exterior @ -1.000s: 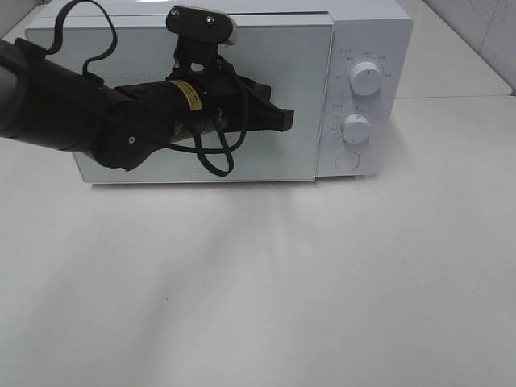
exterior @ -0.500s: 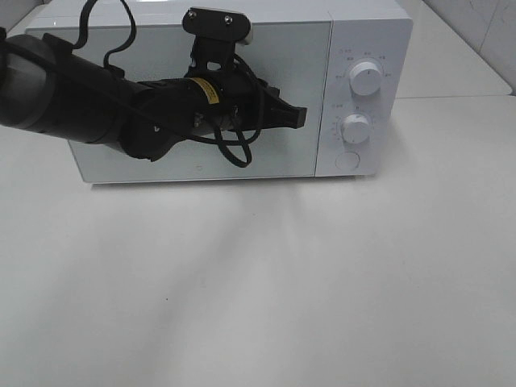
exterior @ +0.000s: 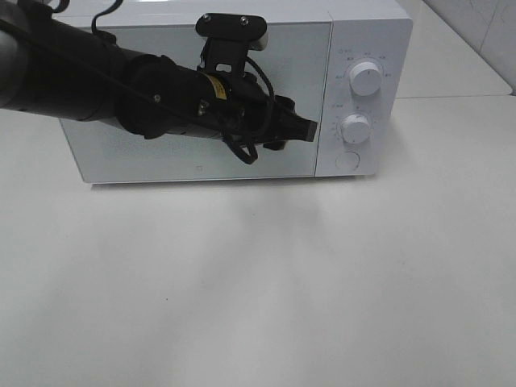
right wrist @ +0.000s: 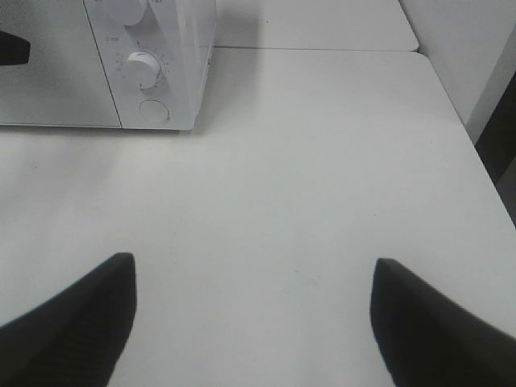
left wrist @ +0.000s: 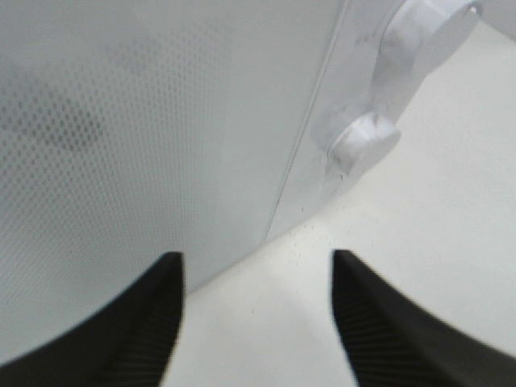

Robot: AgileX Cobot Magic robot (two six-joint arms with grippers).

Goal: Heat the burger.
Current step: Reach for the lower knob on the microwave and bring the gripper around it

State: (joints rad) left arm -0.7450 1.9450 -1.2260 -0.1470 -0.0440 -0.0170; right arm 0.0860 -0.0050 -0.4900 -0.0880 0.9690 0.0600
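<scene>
The left pincer [exterior: 300, 129], seen from the high camera, reaches in from the left across the front of the white microwave [exterior: 367, 28], its tip before the right edge of the shut door [exterior: 300, 56] and just left of the lower knob [exterior: 355, 127]; whether it touches the door cannot be told from here. The upper knob [exterior: 366, 80] sits above that one and a round button [exterior: 347, 160] below, and the microwave stands at the far side of the pale desk [exterior: 258, 282]. In the left wrist view the left pincer [left wrist: 256, 262] stands open with nothing between its dark fingers [left wrist: 145, 322], close to the dotted door [left wrist: 121, 121], with two blurred white controls beyond. In the right wrist view the right pincer [right wrist: 251, 262] is spread wide and empty over the bare desk [right wrist: 306, 161], well apart from the microwave [right wrist: 189, 48] to its far left. The burger shows in no view, so its place cannot be told.
</scene>
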